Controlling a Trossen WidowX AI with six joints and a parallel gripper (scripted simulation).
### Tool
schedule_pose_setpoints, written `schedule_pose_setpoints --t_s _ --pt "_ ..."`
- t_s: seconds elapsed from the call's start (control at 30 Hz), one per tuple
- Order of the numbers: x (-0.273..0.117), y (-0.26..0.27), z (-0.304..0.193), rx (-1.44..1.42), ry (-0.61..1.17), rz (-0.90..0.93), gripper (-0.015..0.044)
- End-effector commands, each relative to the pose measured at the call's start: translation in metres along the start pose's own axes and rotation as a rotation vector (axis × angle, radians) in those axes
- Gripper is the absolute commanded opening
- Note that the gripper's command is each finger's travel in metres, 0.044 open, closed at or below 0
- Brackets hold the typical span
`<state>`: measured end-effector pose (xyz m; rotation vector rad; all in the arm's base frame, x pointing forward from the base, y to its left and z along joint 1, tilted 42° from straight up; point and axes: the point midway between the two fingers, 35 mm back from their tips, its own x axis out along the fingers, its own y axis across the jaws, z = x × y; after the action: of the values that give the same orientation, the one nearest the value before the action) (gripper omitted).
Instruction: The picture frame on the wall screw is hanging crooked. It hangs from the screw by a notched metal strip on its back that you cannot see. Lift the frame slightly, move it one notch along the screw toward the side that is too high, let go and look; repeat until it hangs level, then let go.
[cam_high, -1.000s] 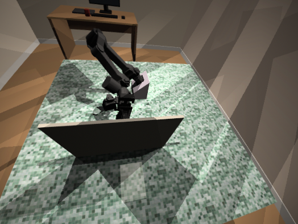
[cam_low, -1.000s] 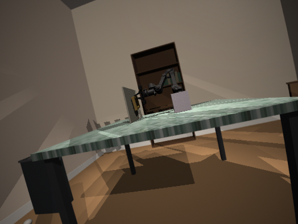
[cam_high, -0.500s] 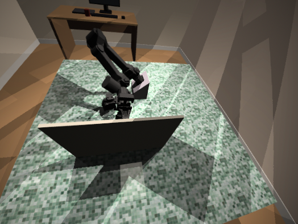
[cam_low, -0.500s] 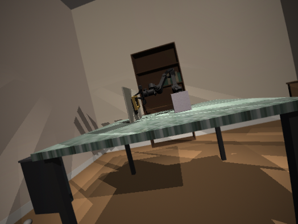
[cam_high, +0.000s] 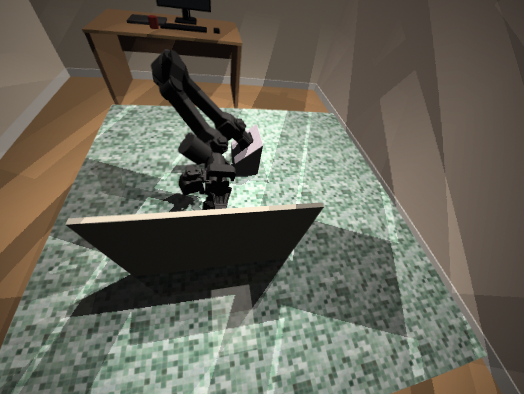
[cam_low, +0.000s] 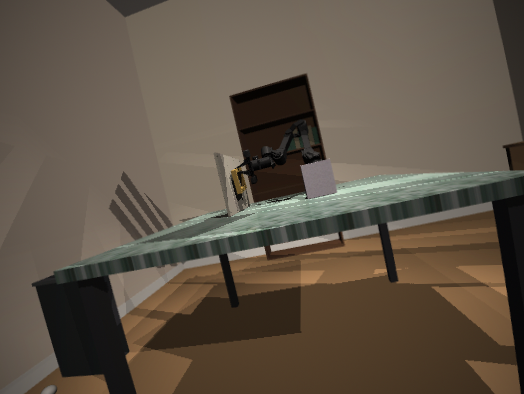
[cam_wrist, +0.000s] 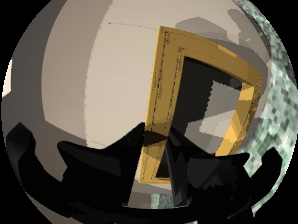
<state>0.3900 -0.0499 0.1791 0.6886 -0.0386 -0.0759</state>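
The gold picture frame (cam_wrist: 169, 65) (cam_low: 241, 186) stands against the pale front of the upright wall panel (cam_wrist: 120, 75) (cam_high: 200, 245). In the wrist view its left bar leans, with the top further right than the bottom; the camera's own tilt leaves it unclear how crooked it hangs. My gripper (cam_wrist: 154, 127) is shut on the lower part of that left side bar, one finger on each side. In the top view the panel hides the frame, and the gripper (cam_high: 217, 204) is just behind the panel's top edge. The screw and the notched strip are hidden.
A pale block (cam_high: 255, 142) (cam_low: 319, 179) stands by the arm's base on the green speckled table top (cam_high: 350, 180) (cam_low: 200, 250). A desk (cam_high: 105, 22) with a monitor and a bookcase (cam_low: 270, 105) stand further off.
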Motion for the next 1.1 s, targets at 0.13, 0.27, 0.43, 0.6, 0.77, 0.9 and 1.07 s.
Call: schedule_pose_setpoints --t_s 0.13,0.27,0.43,0.6,0.77,0.9,1.07 --pt "0.0012 0.0052 0.0053 0.001 -0.010 0.019 0.0000" --pt "0.0012 0.0052 0.0053 0.001 -0.010 0.019 0.0000" --pt "0.0012 0.0051 0.0053 0.001 -0.010 0.019 0.0000" --pt "0.0013 0.0038 0.0051 0.001 -0.010 0.019 0.0000" --pt "0.0013 0.0022 0.0049 0.001 -0.010 0.019 0.0000" --pt "0.0014 0.0008 0.0047 0.001 -0.010 0.019 0.0000" --pt "0.0014 -0.0008 0.0045 0.001 -0.010 0.019 0.0000"
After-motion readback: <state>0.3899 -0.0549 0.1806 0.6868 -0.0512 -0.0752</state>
